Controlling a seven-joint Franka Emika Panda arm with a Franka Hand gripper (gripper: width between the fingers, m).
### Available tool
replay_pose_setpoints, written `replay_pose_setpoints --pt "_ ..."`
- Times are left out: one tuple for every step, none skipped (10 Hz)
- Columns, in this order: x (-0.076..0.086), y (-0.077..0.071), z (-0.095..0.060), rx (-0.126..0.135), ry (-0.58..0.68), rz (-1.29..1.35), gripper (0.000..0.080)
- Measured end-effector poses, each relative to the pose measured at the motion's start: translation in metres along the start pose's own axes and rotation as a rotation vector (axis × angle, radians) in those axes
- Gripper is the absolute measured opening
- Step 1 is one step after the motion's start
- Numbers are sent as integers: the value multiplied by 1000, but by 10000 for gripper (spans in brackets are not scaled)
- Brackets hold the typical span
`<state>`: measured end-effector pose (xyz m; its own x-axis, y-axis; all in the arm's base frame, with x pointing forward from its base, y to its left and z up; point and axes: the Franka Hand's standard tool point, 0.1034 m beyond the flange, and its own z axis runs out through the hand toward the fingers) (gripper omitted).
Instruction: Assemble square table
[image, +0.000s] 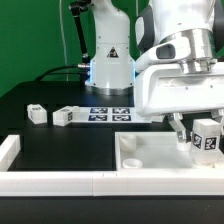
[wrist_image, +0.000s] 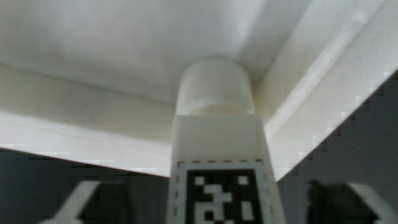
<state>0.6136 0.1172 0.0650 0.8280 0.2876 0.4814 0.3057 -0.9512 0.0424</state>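
Note:
The white square table top (image: 150, 155) lies at the front of the exterior view's right, rim up. One white tagged leg (image: 207, 138) stands at its right corner, and my gripper (image: 195, 135) is around it. In the wrist view the leg (wrist_image: 217, 130) runs away from the camera into the top's corner (wrist_image: 267, 45), tag end nearest. Both fingers (wrist_image: 75, 205) stand off the leg's sides with dark gaps, so the gripper is open. Two more tagged legs (image: 37, 113) (image: 65, 116) lie on the black table at the exterior view's left.
The marker board (image: 110, 112) lies flat in front of the robot base. Low white border walls run along the front edge (image: 50, 181) and the exterior view's left side (image: 8, 150).

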Motion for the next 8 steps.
replay_pose_setpoints --pt "0 0 0 0 0 0 622" --pt "0 0 0 0 0 0 622" --pt "0 0 0 0 0 -1 643" --pt "0 0 0 0 0 -1 643" --pt "0 0 0 0 0 -1 648" --pt "0 0 0 0 0 -1 648" --pt "1 0 0 1 -6 -1 649" --pt "7 3 -6 5 -52 1 649"
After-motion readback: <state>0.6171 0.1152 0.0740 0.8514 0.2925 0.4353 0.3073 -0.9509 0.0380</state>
